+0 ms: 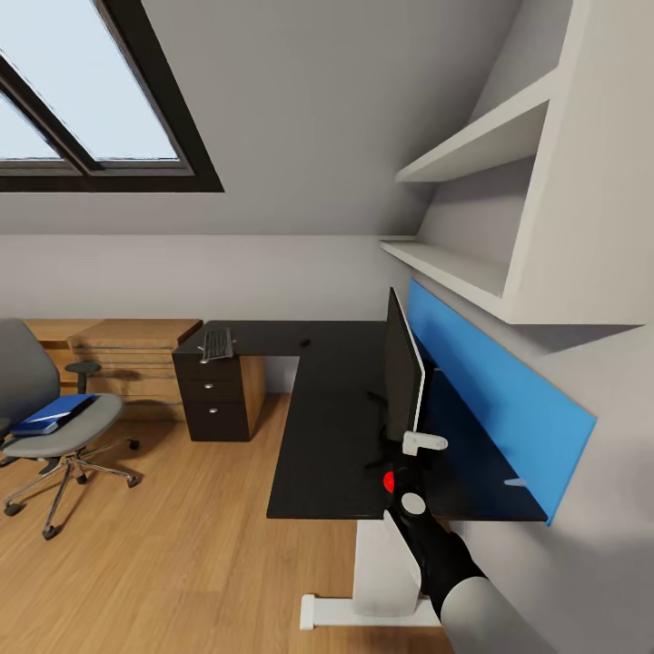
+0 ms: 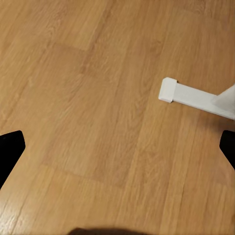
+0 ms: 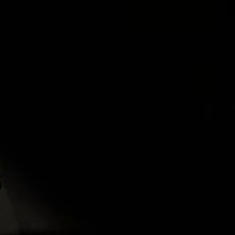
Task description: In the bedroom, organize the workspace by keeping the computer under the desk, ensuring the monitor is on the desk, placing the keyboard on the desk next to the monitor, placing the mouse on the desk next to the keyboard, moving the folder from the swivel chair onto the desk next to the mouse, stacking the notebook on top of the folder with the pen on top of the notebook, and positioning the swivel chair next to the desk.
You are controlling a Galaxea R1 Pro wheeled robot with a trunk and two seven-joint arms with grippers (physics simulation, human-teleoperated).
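The black L-shaped desk (image 1: 318,436) runs along the right wall. On it the monitor (image 1: 402,368) stands edge-on beside the blue wall panel. My right gripper (image 1: 413,447) reaches up against the monitor's lower edge; the right wrist view is all black, so its jaws cannot be read. The keyboard (image 1: 216,343) lies at the desk's far end above the drawer unit, with a small dark mouse (image 1: 305,342) to its right. The grey swivel chair (image 1: 54,427) stands apart at the left with the blue folder (image 1: 53,413) on its seat. My left gripper (image 2: 119,149) hangs open over bare floor. Computer, notebook and pen are out of view.
A light-wood drawer chest (image 1: 136,356) stands against the back wall behind the chair. White shelves (image 1: 472,145) jut out above the monitor. The desk's white foot (image 2: 196,97) rests on the wooden floor (image 1: 182,563), which lies open between chair and desk.
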